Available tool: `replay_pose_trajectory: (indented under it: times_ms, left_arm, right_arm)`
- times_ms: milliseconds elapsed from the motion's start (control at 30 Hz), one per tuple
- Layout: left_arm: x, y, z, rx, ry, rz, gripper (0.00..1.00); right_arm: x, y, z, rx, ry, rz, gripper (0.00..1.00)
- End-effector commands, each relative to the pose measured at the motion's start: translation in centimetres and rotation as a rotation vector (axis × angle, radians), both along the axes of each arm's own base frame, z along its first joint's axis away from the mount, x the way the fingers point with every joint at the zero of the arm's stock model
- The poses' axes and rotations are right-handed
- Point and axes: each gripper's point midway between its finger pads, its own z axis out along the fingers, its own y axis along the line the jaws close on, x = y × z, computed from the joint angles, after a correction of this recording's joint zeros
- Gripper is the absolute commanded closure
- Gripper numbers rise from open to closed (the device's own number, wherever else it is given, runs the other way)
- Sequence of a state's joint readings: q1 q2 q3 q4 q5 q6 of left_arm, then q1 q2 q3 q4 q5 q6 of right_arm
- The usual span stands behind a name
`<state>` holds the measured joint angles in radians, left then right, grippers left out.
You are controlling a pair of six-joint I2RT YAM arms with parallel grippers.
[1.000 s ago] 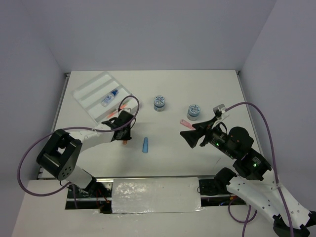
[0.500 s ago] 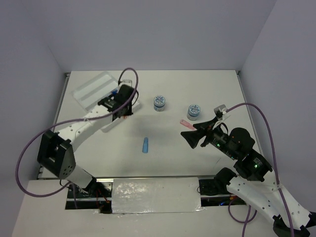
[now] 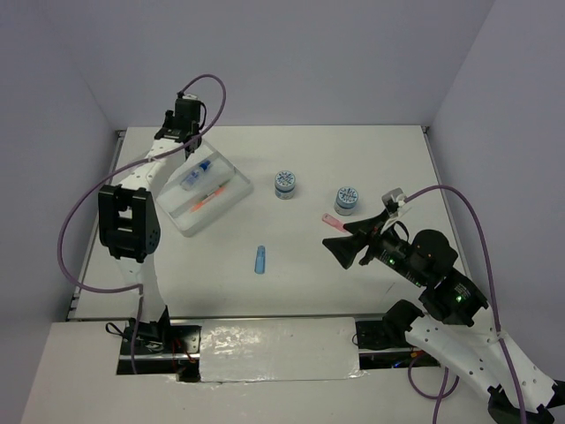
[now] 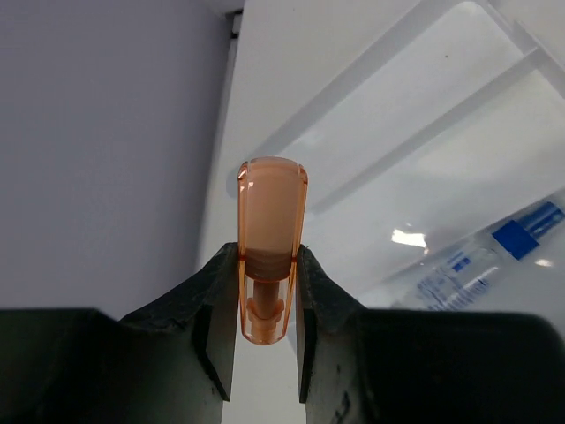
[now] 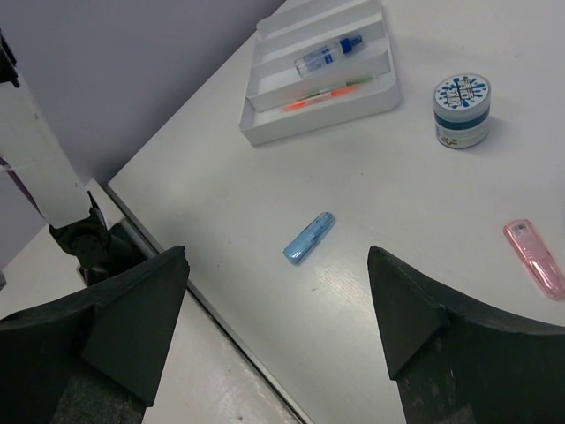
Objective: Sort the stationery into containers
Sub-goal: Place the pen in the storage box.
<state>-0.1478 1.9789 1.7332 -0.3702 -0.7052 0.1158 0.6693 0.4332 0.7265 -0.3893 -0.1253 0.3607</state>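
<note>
Your left gripper (image 4: pixel 265 269) is clamped on a translucent orange cap-like piece (image 4: pixel 269 212), rounded at the tip and ribbed where the black fingers pinch it. Its lower end is visible between them. It hangs by the white tray (image 5: pixel 265 126), near the table's (image 3: pixel 353 159) far left corner; its height above the surface cannot be judged.

In the overhead view the left arm covers the tray's far corner, and the jaws are too small to make out.

The tray is glossy plastic with long ridged compartments. One holds a clear bottle (image 5: pixel 328 55) with a blue cap, another thin orange and grey-green pens (image 5: pixel 322 94).

Your right gripper (image 5: pixel 278 296) stands wide apart, holding nothing, facing a blue cap piece (image 5: pixel 309 238). A flat pink piece (image 5: pixel 534 258) and two round patterned pots (image 3: pixel 284 184) (image 3: pixel 347 200) sit on the table.
</note>
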Motion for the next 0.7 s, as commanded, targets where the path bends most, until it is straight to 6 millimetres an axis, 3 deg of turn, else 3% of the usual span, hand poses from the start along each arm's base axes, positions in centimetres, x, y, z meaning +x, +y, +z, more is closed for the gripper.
replay_pose_trajectory:
  times_ms: [0, 300, 467, 667]
  left_arm:
    - [2.8, 0.3, 2.2, 0.226, -0.051, -0.093, 1.0]
    - [4.5, 0.8, -4.3, 0.168, 0.002, -0.153, 0.99]
    - [4.8, 1.0, -6.8, 0.107, 0.044, -0.157, 0.97]
    - [4.7, 0.1, -8.6, 0.04, 0.07, -0.195, 0.76]
  right_arm:
    - [-0.4, 0.1, 1.6, 0.013, -0.045, 0.023, 0.11]
    - [0.2, 0.8, 0.4, -0.006, -0.022, 0.036, 0.11]
    - [0.4, 1.2, -0.2, 0.0, -0.005, 0.045, 0.11]
    - [0.8, 1.3, -0.4, -0.005, 0.006, 0.035, 0.11]
